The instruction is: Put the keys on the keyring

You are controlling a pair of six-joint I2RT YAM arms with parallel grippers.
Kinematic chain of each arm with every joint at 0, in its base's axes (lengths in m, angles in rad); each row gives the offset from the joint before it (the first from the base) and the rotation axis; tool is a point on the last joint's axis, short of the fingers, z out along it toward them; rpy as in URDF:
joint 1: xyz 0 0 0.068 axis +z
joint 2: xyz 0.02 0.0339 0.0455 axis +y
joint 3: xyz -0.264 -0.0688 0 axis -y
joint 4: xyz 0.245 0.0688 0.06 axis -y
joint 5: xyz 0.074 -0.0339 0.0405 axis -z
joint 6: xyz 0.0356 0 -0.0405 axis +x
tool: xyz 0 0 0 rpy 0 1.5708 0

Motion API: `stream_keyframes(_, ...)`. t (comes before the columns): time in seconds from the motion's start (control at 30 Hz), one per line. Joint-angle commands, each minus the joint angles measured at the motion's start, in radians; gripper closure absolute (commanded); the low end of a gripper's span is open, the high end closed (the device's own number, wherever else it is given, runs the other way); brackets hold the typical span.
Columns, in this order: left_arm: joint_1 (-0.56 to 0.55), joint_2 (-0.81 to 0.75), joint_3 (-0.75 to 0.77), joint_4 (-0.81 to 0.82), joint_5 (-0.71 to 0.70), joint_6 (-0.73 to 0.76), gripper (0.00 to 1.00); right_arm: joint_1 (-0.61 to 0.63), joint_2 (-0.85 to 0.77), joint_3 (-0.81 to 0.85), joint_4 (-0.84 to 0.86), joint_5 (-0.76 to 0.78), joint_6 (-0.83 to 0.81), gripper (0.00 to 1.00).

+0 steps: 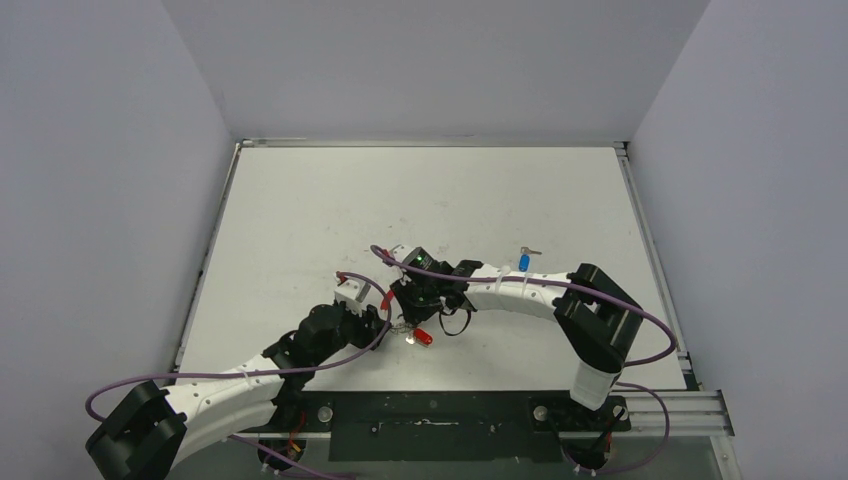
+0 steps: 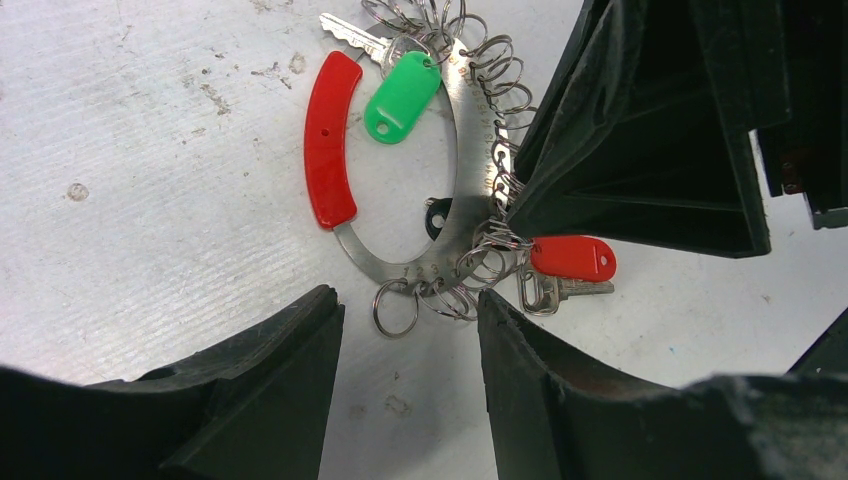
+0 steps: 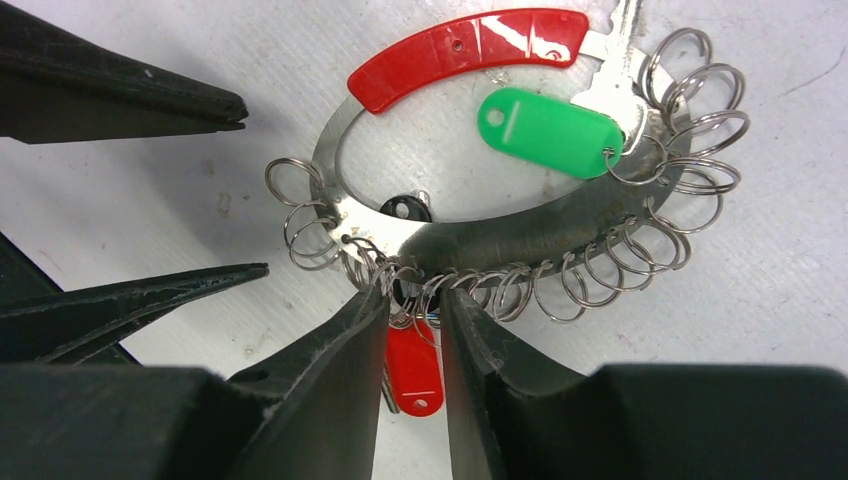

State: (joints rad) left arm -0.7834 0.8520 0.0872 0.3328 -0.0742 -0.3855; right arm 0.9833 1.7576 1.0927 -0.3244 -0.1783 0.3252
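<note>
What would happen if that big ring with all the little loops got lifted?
The keyring looks like a flat metal band, so probably stiff. Its small rings and the green key look loosely attached, so they would likely swing. Lying flat, it seems unlikely to roll.

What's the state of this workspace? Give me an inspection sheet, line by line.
Surface: white table, scuffed and specked.
Job's things: keyring flat mid-table; green key lying across it, seemingly hooked on a small ring; blue key loose, apart, by the right arm.
Also for the job: red key at the keyring's edge.
End effectors: left end effector open, poised at the keyring's edge; right end effector with jaws narrow, astride the small rings, grip unclear.
Cables: purple cables looped along both arms.
Surroundings: plain grey walls on three sides.
</note>
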Motion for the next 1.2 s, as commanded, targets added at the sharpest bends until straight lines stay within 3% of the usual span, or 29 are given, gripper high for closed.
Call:
stream_keyframes(0.0, 0.007, -0.008, 0.020, 0.029, 0.007, -0.010, 0.50, -0.010, -0.026, 0.031, 0.002, 0.062, 0.006, 0.74)
stream_keyframes(0.4, 0.007, 0.006, 0.022, 0.036, 0.010, -0.012, 0.50, -0.077, -0.083, -0.011, 0.016, 0.056, -0.007, 0.73)
stream_keyframes(0.53, 0.006, 0.010, 0.024, 0.036, 0.010, -0.010, 0.50, -0.075, -0.067, -0.018, 0.012, 0.041, -0.013, 0.66)
stream_keyframes(0.83, 0.006, 0.013, 0.028, 0.034, 0.010, -0.008, 0.50, -0.070, -0.052, -0.049, 0.031, 0.025, 0.002, 0.77)
stream_keyframes(1.17, 0.007, 0.021, 0.030, 0.037, 0.010, -0.007, 0.50, -0.065, -0.018, -0.042, 0.036, 0.029, 0.001, 0.72)
